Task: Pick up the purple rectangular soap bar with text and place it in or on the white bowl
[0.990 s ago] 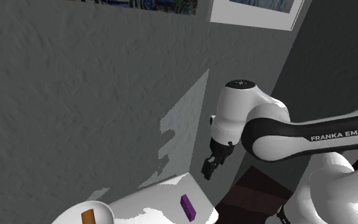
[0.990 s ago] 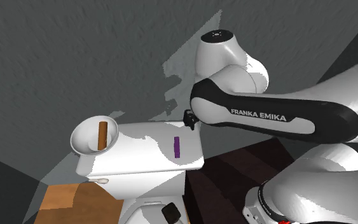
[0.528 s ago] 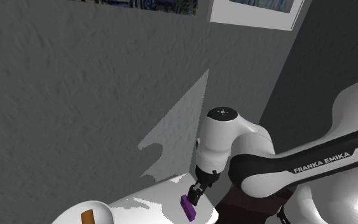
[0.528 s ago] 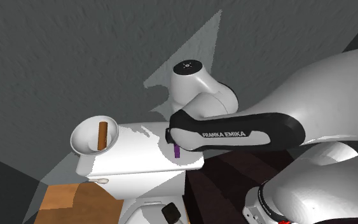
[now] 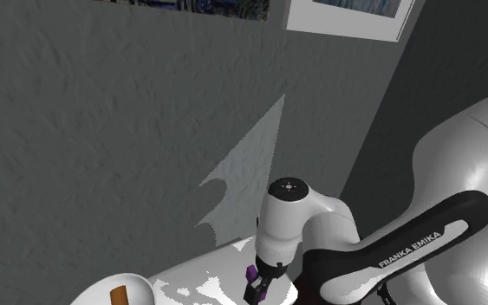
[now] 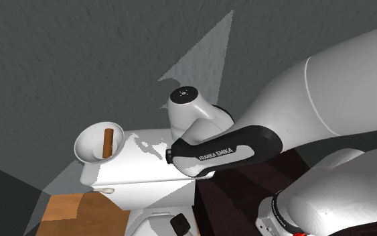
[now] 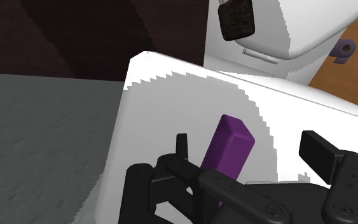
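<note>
Soap bar (image 7: pixel 230 149), purple, right between my fingers (image 7: pixel 182 145), lying on the white top (image 7: pixel 171 95). My gripper (image 7: pixel 247 142) is down low around it, jaws spread apart, one finger close beside the bar, the other well clear. Over at the top's left end in the second exterior view sits the bowl (image 6: pixel 90 146), a brown stick (image 6: pixel 108 142) leaning inside.

Locate the white, flat-topped surface (image 6: pixel 140 164). You will see two things resting directly on it. A purple soap bar (image 7: pixel 229 145) lies flat toward the end at the shoulder view's right. A white bowl (image 6: pixel 81 149) sits at the opposite end, well apart from the soap bar
</note>
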You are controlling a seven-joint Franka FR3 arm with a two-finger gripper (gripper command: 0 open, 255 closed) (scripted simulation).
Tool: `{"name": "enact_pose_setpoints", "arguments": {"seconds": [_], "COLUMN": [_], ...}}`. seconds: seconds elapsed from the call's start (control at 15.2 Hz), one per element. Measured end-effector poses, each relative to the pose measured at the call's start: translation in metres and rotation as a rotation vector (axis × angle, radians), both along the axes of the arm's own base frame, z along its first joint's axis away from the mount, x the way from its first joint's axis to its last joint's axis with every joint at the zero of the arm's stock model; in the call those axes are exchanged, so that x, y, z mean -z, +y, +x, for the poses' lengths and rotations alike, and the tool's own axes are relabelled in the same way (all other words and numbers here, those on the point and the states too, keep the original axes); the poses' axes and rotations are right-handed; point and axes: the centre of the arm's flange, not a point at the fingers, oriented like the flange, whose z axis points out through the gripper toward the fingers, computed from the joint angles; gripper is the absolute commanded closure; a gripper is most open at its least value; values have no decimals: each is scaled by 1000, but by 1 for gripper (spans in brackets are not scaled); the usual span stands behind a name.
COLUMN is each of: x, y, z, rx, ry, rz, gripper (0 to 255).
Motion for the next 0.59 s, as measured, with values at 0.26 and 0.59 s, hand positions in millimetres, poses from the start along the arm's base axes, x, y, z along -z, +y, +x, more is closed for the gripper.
{"name": "enact_pose_setpoints", "arguments": {"seconds": [0.26, 0.59], "x": [17, 19], "y": [0, -1], "z": [-1, 0], "rx": [0, 0], "ry": [0, 0], "rz": [0, 1], "gripper": [0, 0]}}
